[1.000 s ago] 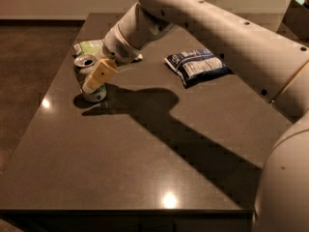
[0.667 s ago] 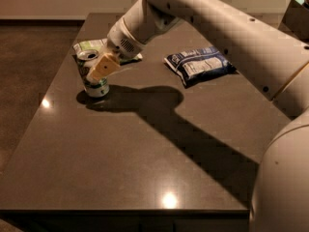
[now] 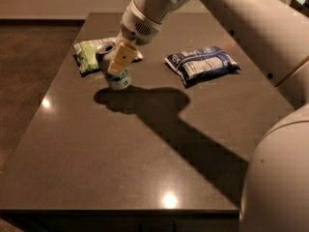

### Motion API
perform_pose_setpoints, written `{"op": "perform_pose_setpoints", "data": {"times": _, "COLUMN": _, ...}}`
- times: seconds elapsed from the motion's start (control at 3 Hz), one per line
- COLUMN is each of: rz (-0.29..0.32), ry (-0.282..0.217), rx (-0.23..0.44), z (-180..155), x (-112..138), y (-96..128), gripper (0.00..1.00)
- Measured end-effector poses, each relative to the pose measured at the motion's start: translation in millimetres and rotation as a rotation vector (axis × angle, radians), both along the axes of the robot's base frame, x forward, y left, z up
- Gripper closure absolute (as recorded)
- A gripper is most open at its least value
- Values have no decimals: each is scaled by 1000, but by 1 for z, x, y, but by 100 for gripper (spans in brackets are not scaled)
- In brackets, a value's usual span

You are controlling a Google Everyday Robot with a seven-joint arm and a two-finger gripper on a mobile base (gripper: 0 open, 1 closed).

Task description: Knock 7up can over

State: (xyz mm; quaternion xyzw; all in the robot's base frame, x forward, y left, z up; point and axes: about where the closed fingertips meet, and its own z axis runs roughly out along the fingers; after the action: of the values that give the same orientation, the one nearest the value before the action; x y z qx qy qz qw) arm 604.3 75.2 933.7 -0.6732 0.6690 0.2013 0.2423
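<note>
Fingers (image 3: 122, 56) look closed around the can to me, holding it. The gripper (image 3: 117, 69) sits on the right flank of the 7up can (image 3: 120, 81), gripping it. The can is held above the far left of the table, tipped off upright, its silver top leaning left and away toward the green snack bag (image 3: 87, 55) just behind it. I judge the can is being lifted and carried rightward, toward the middle of the table.

The white arm (image 3: 217, 13) reaches in from the upper right. The table (image 3: 145, 153) is dark, glossy and flat, so I expect the can to slide or roll easily. Dark floor (image 3: 29, 81) lies beyond the left edge. A blue snack bag (image 3: 202, 64) lies well apart on the right.
</note>
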Motion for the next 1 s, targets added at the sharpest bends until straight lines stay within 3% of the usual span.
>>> {"op": "perform_pose_setpoints", "data": {"times": 0.33, "rz": 35, "ry": -79, "rx": -231, "z": 6, "x": -3, "y": -46, "gripper": 100}}
{"op": "perform_pose_setpoints", "data": {"times": 0.67, "rz": 60, "ry": -129, "rx": -374, "z": 5, "x": -3, "y": -72, "gripper": 100}}
{"op": "perform_pose_setpoints", "data": {"times": 1.0, "rz": 137, "ry": -158, "rx": -464, "z": 0, "x": -14, "y": -82, "gripper": 85}}
